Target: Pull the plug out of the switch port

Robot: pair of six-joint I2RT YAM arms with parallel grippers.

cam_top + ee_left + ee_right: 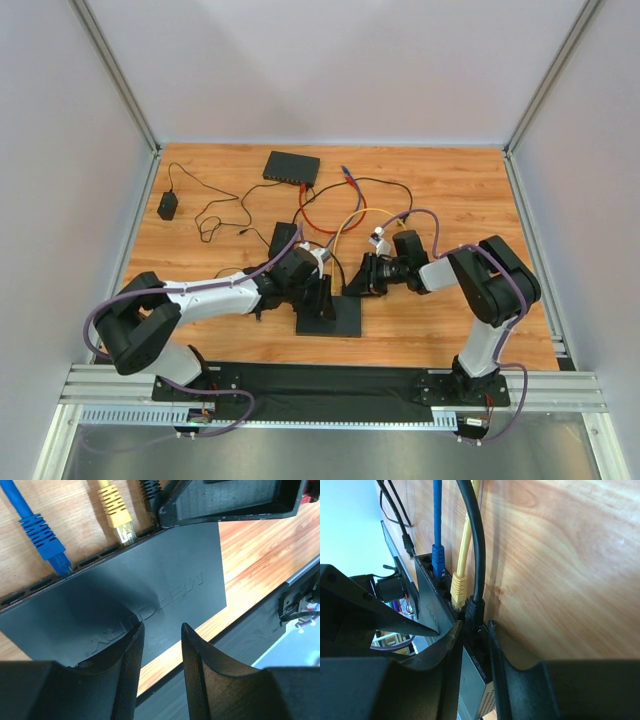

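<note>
The flat black plastic network switch (335,318) lies on the wooden desk toward its near edge, about midway between the left and right edges. Its port face is turned to the far edge. Three cables enter that face side by side. The black moulded plug (473,611) sits in the outermost port, with the yellow plug (458,587) next to it and the blue plug (438,555) beyond that.

The right gripper (475,632) is the nearer one. Its two fingers bracket the black plug, one on each flank, just where the boot meets the port. They look very close to the boot, but whether the pads are pressing on it cannot be told.

The plug's long axis runs straight out of the port along the wood, in line with its black cable (477,540). The draw should probably follow that line without twisting (the yellow neighbour leaves little room sideways).

The left gripper (162,630) has its fingers parted with nothing between them, over the switch's lettered top near the edge opposite the ports. From there it is well placed to steady the box.
</note>
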